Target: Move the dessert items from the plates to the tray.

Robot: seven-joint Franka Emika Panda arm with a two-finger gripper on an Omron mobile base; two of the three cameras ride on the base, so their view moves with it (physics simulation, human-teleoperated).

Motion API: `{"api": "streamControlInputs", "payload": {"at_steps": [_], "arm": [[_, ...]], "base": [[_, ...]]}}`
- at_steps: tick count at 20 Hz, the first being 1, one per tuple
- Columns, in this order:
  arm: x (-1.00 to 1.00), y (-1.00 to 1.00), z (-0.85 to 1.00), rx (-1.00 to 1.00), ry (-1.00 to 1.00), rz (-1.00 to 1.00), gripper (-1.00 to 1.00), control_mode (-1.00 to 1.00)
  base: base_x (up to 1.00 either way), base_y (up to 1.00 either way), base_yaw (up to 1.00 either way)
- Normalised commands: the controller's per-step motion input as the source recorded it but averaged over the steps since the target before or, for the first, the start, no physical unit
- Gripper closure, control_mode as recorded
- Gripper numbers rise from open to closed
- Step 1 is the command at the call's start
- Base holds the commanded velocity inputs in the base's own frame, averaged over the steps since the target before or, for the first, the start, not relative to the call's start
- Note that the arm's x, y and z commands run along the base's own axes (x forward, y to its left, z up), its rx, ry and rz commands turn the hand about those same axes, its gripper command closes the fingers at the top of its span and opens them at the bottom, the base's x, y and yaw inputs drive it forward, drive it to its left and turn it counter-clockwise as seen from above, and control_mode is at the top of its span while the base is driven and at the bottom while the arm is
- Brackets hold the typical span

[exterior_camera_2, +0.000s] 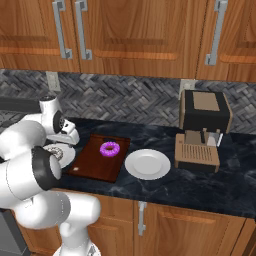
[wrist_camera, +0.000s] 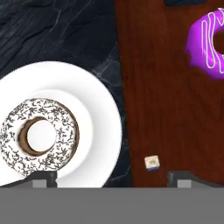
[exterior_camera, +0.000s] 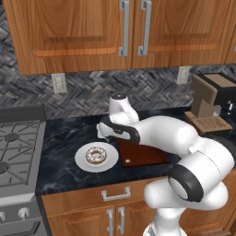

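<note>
Jaws of the gripper (wrist_camera: 111,177) stand wide apart and hold nothing, hovering above the seam between the left plate (wrist_camera: 103,113) and the tray (wrist_camera: 162,109). Left of them the speckled donut (wrist_camera: 39,134) sits on that plate; the purple donut (wrist_camera: 208,43) already lies on the tray, likely delivered.

arm (exterior_camera: 156,133): bent low, reaching forward | fingers (wrist_camera: 43,178): spread wide, empty
</note>
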Motion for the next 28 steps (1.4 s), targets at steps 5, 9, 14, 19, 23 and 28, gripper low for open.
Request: {"api": "streamControlInputs", "payload": {"at_steps": [5, 9, 14, 19, 23, 28], "arm": [[0.01, 0.35, -0.16, -0.01, 0.00, 0.01, -1.00, -1.00], [0.03, 0.34, -0.15, 0.00, 0.00, 0.00, -1.00, -1.00], [0.06, 0.35, -0.31, 0.00, 0.02, 0.00, -1.00, -1.00], [0.08, 0.18, -0.25, 0.00, 0.00, 0.00, -1.00, -1.00], [0.21, 0.00, -0.13, 0.00, 0.00, 0.00, -1.00, -1.00], [0.01, -0.14, -0.09, 0.00, 0.00, 0.00, -1.00, -1.00]], "base": [[0.00, 0.00, 0.00], [0.00, 0.00, 0.00], [0.00, 0.00, 0.00], [0.00, 0.00, 0.00], [0.00, 0.00, 0.00], [0.00, 0.00, 0.00]]}}
